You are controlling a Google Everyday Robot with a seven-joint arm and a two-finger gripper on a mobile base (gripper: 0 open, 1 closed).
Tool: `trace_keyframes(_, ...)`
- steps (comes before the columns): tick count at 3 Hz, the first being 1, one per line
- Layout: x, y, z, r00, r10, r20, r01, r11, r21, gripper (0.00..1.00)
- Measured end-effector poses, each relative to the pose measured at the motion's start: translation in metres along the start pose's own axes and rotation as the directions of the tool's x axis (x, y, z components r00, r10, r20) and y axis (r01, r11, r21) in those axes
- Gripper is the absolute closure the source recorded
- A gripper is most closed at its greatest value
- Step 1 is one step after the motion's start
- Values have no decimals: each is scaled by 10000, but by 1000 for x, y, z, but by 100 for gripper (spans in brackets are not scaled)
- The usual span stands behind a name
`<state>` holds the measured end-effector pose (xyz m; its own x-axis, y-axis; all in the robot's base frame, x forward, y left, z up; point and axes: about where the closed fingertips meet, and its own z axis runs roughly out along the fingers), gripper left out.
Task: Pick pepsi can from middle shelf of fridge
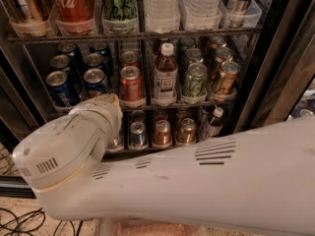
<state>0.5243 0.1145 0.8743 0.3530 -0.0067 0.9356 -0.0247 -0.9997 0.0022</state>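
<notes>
The small blue aluminium pepsi can (62, 89) stands front-left on the dark wire middle shelf (197, 102), an easy reach. Just right, the white arm's gripper (108, 104) seemingly points inward to approach; open or closed, I cannot tell.

Speckled floor (19, 204), black cables (63, 227)

White arm (206, 181) low across frame, hand hidden beyond wrist (96, 119)
</notes>
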Motion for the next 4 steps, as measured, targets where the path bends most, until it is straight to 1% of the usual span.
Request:
trace_keyframes(1,-1,-1,1,9998,58,-169,-55,9998,170,100)
trace_keyframes(2,-2,-5,3,9970,302,-711,-250,9970,734,100)
trace_keyframes(3,-1,-10,6,9861,528,-1575,-289,9882,1507,100)
trace_keyframes(4,6,-20,9,9669,637,-2470,-76,9752,2214,100)
